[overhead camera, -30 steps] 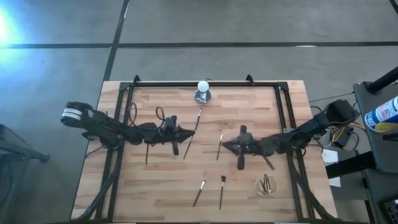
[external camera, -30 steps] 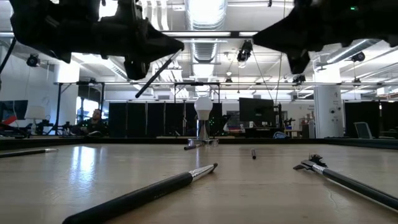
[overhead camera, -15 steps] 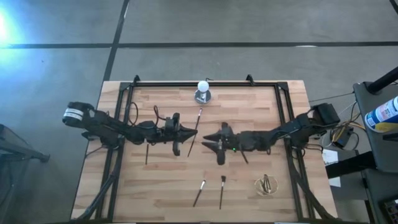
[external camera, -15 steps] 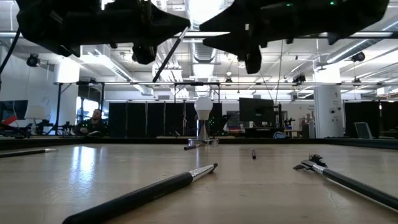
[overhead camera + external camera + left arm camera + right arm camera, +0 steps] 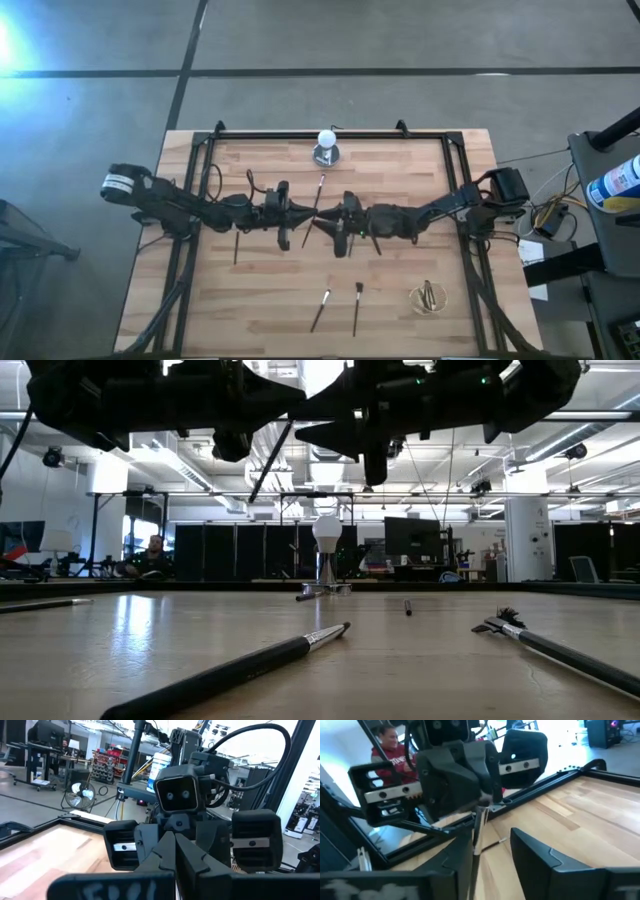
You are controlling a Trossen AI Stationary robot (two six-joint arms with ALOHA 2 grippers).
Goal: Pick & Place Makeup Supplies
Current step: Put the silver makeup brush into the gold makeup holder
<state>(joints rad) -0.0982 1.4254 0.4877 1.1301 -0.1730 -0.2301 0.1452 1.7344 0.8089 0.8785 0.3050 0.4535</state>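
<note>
Pinching a brush (image 5: 312, 208) above mid-bench (image 5: 400, 300) in the left gripper (image 5: 303, 214), right gripper (image 5: 318, 224) facing it nose to nose, fingers (image 5: 540, 857) spread around the brush.

Light wooden slatted table (image 5: 250, 310) bearing a white ball on a round grey base (image 5: 326, 147) at its far edge, with two thin dark makeup brushes (image 5: 338, 303) lying well nearer than the ball and a gold-coloured wire ring holding brushes (image 5: 429, 297) nearer-right of it.
</note>
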